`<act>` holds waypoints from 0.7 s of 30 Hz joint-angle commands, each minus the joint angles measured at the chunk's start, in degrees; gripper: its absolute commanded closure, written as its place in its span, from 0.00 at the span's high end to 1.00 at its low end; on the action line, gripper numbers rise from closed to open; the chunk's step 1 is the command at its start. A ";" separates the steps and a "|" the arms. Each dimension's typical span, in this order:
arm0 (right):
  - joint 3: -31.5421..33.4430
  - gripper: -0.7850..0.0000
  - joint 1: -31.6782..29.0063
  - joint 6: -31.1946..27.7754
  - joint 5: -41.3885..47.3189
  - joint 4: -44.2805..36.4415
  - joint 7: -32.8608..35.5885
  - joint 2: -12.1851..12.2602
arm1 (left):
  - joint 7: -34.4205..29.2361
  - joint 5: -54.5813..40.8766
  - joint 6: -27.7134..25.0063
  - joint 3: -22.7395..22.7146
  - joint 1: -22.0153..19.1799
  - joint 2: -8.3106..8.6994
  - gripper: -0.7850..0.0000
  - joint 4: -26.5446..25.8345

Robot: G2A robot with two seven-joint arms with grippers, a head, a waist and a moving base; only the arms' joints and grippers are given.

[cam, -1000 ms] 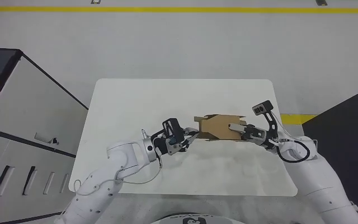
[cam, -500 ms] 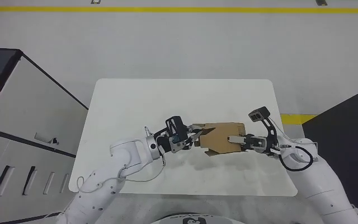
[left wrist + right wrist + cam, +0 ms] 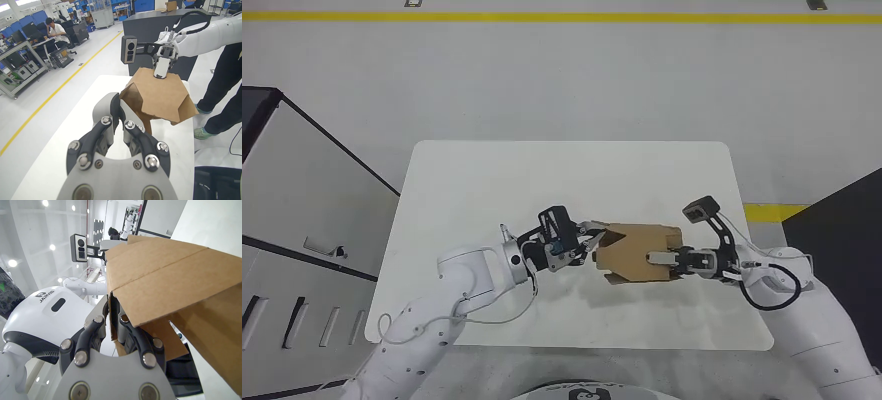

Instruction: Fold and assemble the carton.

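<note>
A brown cardboard carton [image 3: 634, 250], partly opened into a box shape with loose flaps, hangs between both grippers just above the white table [image 3: 492, 180]. My left gripper [image 3: 591, 246] is shut on nothing, its tips against a flap at the carton's left end; in the left wrist view its fingers [image 3: 115, 106] have no cardboard between them. My right gripper [image 3: 659, 258] is shut on a panel edge at the carton's right end, also visible as the right gripper [image 3: 159, 75] on the far rim. In the right wrist view the right gripper [image 3: 113, 315] clamps the carton [image 3: 170, 279] wall edge-on.
The table [image 3: 79, 113] has open white surface all around the carton. A dark cabinet [image 3: 842, 230] stands off the table's right edge and a grey cabinet [image 3: 302, 190] off its left edge.
The carton stayed roughly in place over the table's middle. The carton has turned and opened from a flatter shape into a fuller box, and the right gripper has swung lower and leftward.
</note>
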 commanded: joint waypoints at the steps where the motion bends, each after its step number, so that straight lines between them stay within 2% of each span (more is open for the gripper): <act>1: -0.08 0.00 0.02 0.11 -0.33 -0.06 0.11 -0.01 | -0.17 -0.02 -0.17 0.16 -0.10 0.01 0.00 -0.09; 11: -0.02 0.00 0.20 0.48 -2.46 0.33 0.04 -0.02 | -2.88 1.93 -0.79 0.20 -0.60 0.23 0.00 -1.11; 21: -0.53 0.00 0.44 1.17 -2.19 -0.25 1.17 -0.12 | -2.01 0.67 -1.34 0.87 -1.20 0.18 0.00 -0.18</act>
